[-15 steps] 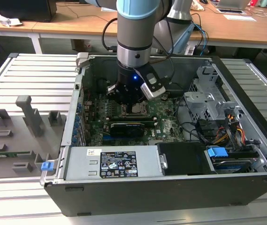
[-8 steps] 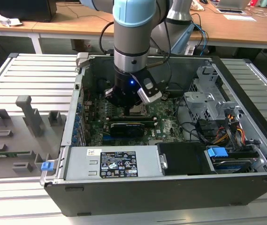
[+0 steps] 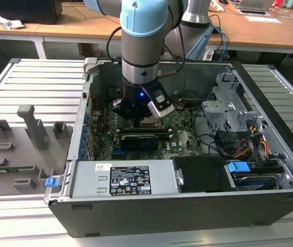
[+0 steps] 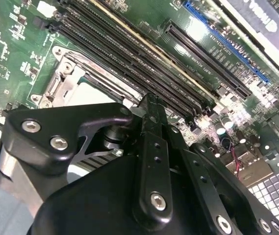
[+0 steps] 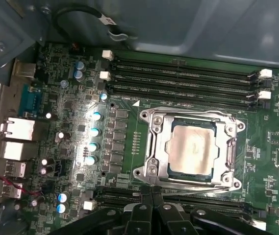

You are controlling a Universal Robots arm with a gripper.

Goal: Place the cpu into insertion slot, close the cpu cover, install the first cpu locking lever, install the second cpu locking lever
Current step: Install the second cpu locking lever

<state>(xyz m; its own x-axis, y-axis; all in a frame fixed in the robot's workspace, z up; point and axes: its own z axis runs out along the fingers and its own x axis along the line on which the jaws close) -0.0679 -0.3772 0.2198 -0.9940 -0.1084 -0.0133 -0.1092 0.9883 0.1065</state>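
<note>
Robotics lab: open computer case (image 3: 187, 170) on slatted workbench (image 3: 33, 87), desks (image 3: 270, 25) behind

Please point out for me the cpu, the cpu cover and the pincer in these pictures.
cpu (image 5: 192, 148): first wrist view, middle of its silver-grey top.
cpu cover (image 5: 155, 142): first wrist view, one side bar of the metal frame around the chip.
pincer (image 5: 152, 196): first wrist view, at the fingertips beside the socket's edge.

An open computer case (image 3: 270, 200) sits on a slatted metal table (image 3: 38, 87). Inside it lie a labelled power supply (image 3: 120, 180), coloured cables (image 3: 257, 144) and a drive cage (image 3: 228, 103). Grey fixtures (image 3: 30, 126) stand on the table, at the exterior view's left.
</note>
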